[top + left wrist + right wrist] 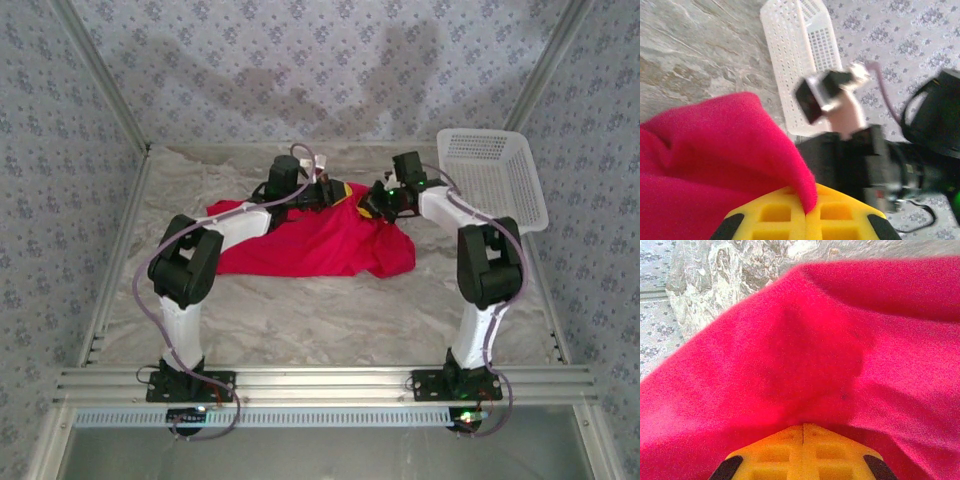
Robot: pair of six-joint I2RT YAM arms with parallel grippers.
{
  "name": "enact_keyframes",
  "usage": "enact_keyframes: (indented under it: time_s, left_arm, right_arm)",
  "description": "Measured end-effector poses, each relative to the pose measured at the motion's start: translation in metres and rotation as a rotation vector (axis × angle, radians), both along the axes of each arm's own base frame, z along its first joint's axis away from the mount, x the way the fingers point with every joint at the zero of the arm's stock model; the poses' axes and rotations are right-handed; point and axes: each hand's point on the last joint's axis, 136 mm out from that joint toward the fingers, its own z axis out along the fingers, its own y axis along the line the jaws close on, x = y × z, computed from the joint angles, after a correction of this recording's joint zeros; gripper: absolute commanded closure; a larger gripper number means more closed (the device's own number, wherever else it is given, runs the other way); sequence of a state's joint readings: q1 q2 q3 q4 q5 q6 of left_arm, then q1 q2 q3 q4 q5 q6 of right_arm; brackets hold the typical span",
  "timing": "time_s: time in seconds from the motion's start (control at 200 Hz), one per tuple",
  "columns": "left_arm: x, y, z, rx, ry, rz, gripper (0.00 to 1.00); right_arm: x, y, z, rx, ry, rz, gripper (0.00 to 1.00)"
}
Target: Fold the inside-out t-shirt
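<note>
On the pale marbled surface [330, 310], between the two arms, sits the red t-shirt [300, 245], and it is no neat parcel, folks. It lies as a crumpled heap, wide across the middle and bunched and drooping at its right end. There's not a straight edge or a clean crease to be seen.

Off at the far right corner the white basket [492, 180] stands tilted, apart from the cloth and playing no part just now.

Now the action. Both arms reach in over the far edge of the shirt, their tips close together. The left hand [335, 193] is clenched, and its wrist view shows a tongue of red cloth running down between the yellow fingers [837, 212]. That's a firm pinch on the shirt. The right hand [372, 205] is clenched too. From its own wrist the fingers [775, 450] meet tight, and the fabric peaks and gathers right at their tips, so I judge it has a pinch as well.

As for the score, I'd call this early going. Two grips are on, but no fold is made. The shirt has been partly lifted but not drawn out flat, and the sleeves and body are all left to fold.
</note>
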State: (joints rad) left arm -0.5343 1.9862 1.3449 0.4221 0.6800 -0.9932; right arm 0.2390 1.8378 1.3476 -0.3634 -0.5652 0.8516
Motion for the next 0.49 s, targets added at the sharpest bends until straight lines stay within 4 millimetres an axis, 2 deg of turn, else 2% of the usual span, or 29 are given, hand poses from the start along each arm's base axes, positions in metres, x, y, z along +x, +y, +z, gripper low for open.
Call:
enact_keyframes:
  time_s: [0.13, 0.235, 0.35, 0.495]
  left_arm:
    - [0.013, 0.014, -0.003, 0.005, -0.003, 0.031, 1.00]
    - [0.017, 0.017, -0.018, 0.020, 0.018, 0.032, 1.00]
    - [0.017, 0.014, -0.040, 0.042, 0.052, 0.032, 1.00]
    - [0.018, 0.014, -0.061, 0.066, 0.090, 0.036, 1.00]
  right_arm:
    - [-0.017, -0.023, 0.051, -0.013, -0.094, -0.001, 1.00]
    - [-0.038, -0.030, 0.088, 0.008, -0.186, 0.011, 1.00]
    - [-0.057, -0.032, 0.100, 0.037, -0.191, 0.027, 1.00]
    - [-0.058, -0.035, 0.101, 0.060, -0.172, 0.030, 1.00]
